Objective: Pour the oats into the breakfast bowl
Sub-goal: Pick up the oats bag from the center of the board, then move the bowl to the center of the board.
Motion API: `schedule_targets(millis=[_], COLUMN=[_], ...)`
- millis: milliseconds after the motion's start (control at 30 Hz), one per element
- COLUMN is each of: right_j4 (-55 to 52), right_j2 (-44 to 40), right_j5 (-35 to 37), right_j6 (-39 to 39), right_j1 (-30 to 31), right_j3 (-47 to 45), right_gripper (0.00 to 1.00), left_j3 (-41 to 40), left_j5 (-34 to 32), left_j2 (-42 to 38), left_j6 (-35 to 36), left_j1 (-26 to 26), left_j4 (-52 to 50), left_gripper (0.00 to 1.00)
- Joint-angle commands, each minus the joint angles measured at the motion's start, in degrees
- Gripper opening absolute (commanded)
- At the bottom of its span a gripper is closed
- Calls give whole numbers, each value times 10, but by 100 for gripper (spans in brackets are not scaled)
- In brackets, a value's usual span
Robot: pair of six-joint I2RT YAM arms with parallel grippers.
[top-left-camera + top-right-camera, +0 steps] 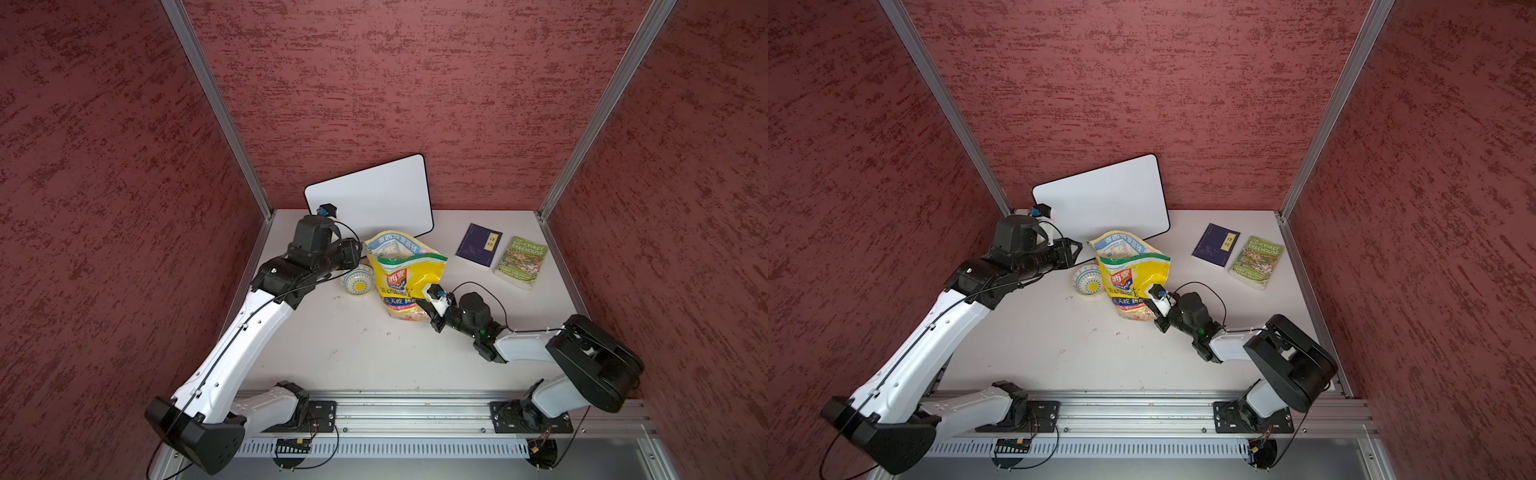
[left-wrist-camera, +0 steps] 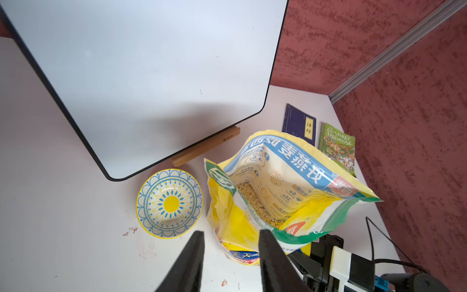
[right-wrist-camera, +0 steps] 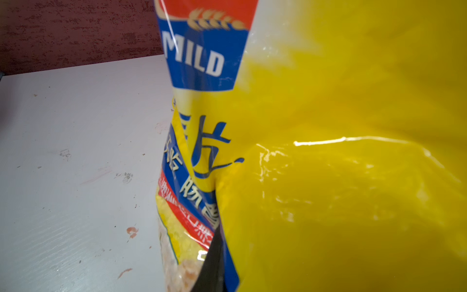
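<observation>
The bag [image 1: 405,274] stands upright on the tabletop [image 1: 374,361] with its mouth open. The oats [image 2: 255,202] lie low inside it, and the empty bowl [image 1: 358,280] sits just beside it on the robot's left. The right tool [image 1: 423,300] is clamped on a fold of film at the bag's lower right side. The left tool [image 2: 231,232] hovers by the bag's rim on the bowl side, jaws apart with nothing between them. To pour well, the left tool should probably take that rim so the mouth forms a spout, while the right one raises the bottom slowly and tips the bag toward the bowl. The bowl is small and shallow next to so big a bag, so a gentle tilt with the lip low over its centre should keep flakes off the tabletop. A thin pinch of film may slip under the load.
</observation>
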Motion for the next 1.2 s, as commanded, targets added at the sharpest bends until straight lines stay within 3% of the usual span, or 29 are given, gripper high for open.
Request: schedule_targets(millis=[0,100,233,367,500,767,1067,1167], right_j4=[-42,-75,-107,-129,-145,-212,-277,-336], right_j2=[-61,-106,-155,-194,-224,-278,-321,-331], right_j5=[-13,-25,-44,-62,-84,-101,-102,-97], right_j6=[-33,-49,-70,-80,-84,-103,-104,-116], right_j1=[-20,-40,-60,-72,-78,-91,-96,-103], right_j3=[25,27,28,30,31,48,68,88], right_gripper=[0,0,0,0,0,0,0,0], left_j3=[-32,-88,-183,-274,-317,-307,-256,-232], left_j5=[-46,-41,55,156,186,247,272,273], left_j2=[-43,-77,-88,-58,-9,139,262,295], left_j6=[5,-13,-51,-96,-113,-124,-106,-93], left_j1=[30,74,144,195,213,221,208,194], left_j4=[2,9,53,143,217,331,381,375], left_gripper=[55,63,65,65,65,65,65,61])
